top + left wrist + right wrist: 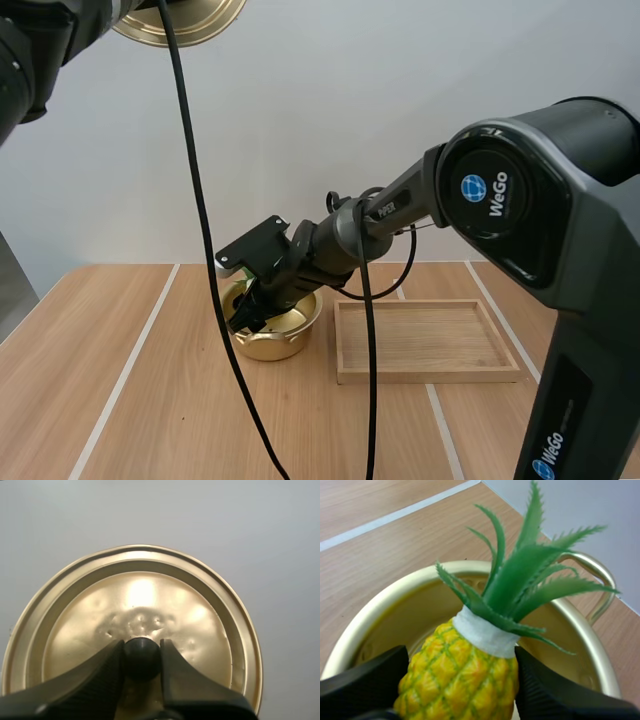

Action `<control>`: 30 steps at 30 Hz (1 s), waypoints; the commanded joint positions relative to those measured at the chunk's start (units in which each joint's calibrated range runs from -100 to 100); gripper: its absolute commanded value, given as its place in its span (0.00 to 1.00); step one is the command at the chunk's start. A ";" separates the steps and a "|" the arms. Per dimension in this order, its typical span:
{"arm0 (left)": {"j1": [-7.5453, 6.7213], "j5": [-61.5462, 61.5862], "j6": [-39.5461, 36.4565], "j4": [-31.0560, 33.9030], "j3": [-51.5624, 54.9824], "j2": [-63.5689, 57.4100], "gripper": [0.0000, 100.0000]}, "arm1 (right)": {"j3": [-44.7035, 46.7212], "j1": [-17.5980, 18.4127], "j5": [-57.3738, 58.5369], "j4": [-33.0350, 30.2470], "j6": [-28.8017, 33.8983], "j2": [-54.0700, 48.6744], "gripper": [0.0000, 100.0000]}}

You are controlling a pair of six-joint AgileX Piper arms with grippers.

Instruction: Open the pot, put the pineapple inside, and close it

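One risk: right gripper [457, 685] pinches a yellow plastic pineapple [470, 655] over the gold pot [395, 592]; its upright leaves could foul the gold lid [140, 595] clamped by left gripper [142, 652].

Pot [270, 338] left of tray [425, 341], pineapple [460, 675] over pot

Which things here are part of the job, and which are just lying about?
In the job:
pot, open
lid, held by the left gripper
pineapple, in the right gripper over the pot

Lying about:
wooden tray, beside the pot
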 commanded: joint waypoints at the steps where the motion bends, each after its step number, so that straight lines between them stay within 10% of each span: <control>1: -0.11 -0.53 -0.32 -0.48 -0.56 -0.44 0.00 | -0.21 0.02 -0.11 0.07 -0.39 -0.01 0.00; 30: -0.11 -0.53 -0.32 -0.48 -0.56 -0.44 0.00 | -0.21 -0.34 5.73 0.07 -0.05 4.70 0.00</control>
